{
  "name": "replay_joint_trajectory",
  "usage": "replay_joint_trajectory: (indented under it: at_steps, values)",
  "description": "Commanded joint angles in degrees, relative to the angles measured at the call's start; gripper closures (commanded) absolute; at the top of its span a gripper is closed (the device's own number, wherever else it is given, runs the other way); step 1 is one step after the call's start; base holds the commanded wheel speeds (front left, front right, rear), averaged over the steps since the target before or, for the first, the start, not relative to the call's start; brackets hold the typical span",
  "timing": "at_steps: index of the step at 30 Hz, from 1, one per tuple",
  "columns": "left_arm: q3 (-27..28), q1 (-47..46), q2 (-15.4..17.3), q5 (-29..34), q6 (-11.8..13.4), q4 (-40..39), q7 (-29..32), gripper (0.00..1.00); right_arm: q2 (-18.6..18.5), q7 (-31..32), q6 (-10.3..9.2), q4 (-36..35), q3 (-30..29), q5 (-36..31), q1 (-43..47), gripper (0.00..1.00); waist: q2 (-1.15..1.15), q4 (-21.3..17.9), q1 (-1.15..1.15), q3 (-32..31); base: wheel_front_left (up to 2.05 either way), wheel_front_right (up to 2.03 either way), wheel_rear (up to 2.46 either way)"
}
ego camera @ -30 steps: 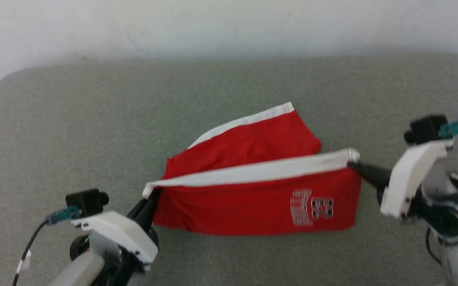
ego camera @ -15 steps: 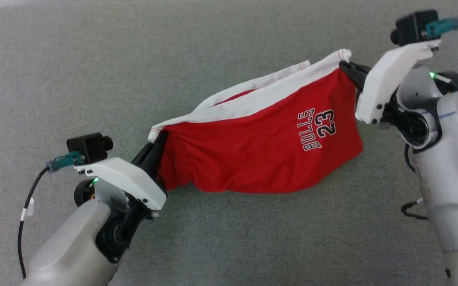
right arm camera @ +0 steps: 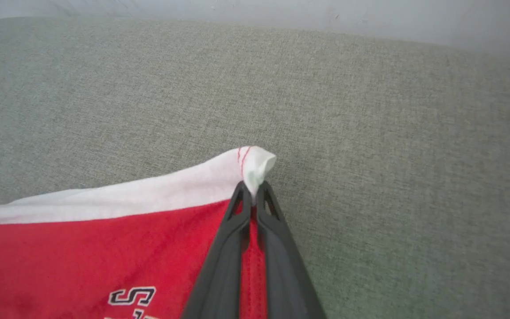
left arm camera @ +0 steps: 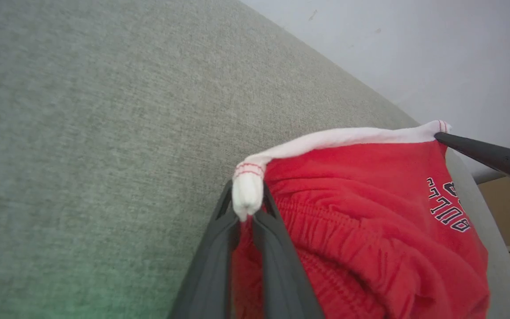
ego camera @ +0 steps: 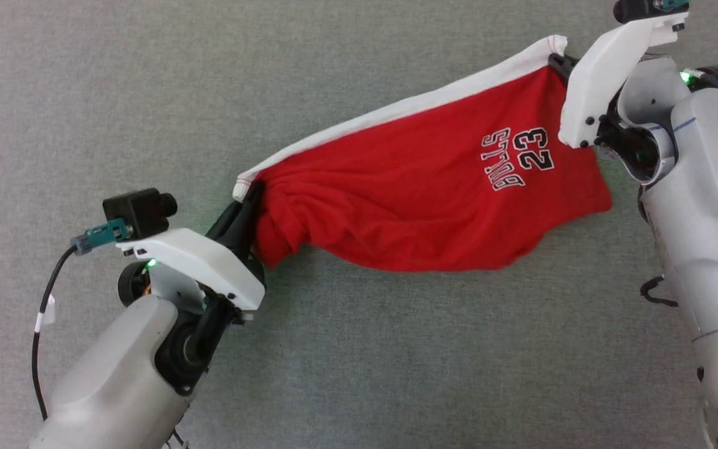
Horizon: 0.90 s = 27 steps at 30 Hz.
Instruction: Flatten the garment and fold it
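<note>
garment [ego camera: 427,187] stretched across, grey surface [ego camera: 359,374] around

From the head view we see little of the right claw [ego camera: 557,61] — its fingers vanish behind the white wrist plate [ego camera: 596,81] and a corner of the garment [ego camera: 421,187]. The right wrist view cuts the print [right arm camera: 131,296] off at its bottom edge — and we cannot tell whether the sagging lower edge touches the grey surface [ego camera: 359,362].

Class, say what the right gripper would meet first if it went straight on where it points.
Beyond the corner of the shorts it pinches, the right gripper would likely meet the grey cushion; depth is unclear.
</note>
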Motion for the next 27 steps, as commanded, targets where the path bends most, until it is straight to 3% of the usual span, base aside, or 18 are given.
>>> replay_joint_trajectory:
  at_steps: [1, 9, 10, 11, 21, 27]
  values:
    - [0.15, -0.53, -0.09, 0.08, 0.29, 0.56, 0.03, 1.00, 0.45, -0.91, -0.04, 1.47, -0.20, -0.71, -1.37, 1.00, 0.00, 0.48, -0.01, 0.60, 0.00, 0.00, 0.00]
    - [0.09, 0.82, -0.28, -1.76, -0.57, 0.33, 1.26, 0.98, 1.23, -2.63, -0.04, 6.38, -0.01, -1.04, -2.79, 1.00, 0.00, 0.42, -0.01, 0.51, 0.00, 0.00, 0.00]
    - [0.24, 1.04, -0.40, -2.20, -0.66, 0.21, 1.36, 0.64, 1.37, -2.95, -0.04, 6.89, 0.01, -0.78, -2.84, 0.69, 0.00, 0.40, -0.01, 0.33, 0.00, 0.00, 0.00]
    - [0.28, 1.15, -0.40, -2.38, -0.62, 0.12, 1.49, 0.00, 1.46, -3.21, -0.04, 7.39, 0.03, -0.51, -2.87, 0.00, 0.00, 0.40, -0.01, 0.11, 0.00, 0.00, 0.00]
    - [2.79, 3.23, 2.26, -0.93, 1.75, -2.61, -2.68, 0.00, 1.13, -9.27, -0.04, 7.09, 2.91, 4.50, -0.23, 0.00, 0.00, -0.61, -0.01, -7.17, 0.00, 0.00, 0.00]
    - [1.73, 6.03, 6.58, 14.30, 9.23, -6.81, -7.77, 0.00, -1.64, -8.28, -0.04, 8.33, 7.52, 2.19, 5.26, 0.00, 0.00, -1.68, -0.01, -12.79, 0.00, 0.00, 0.00]
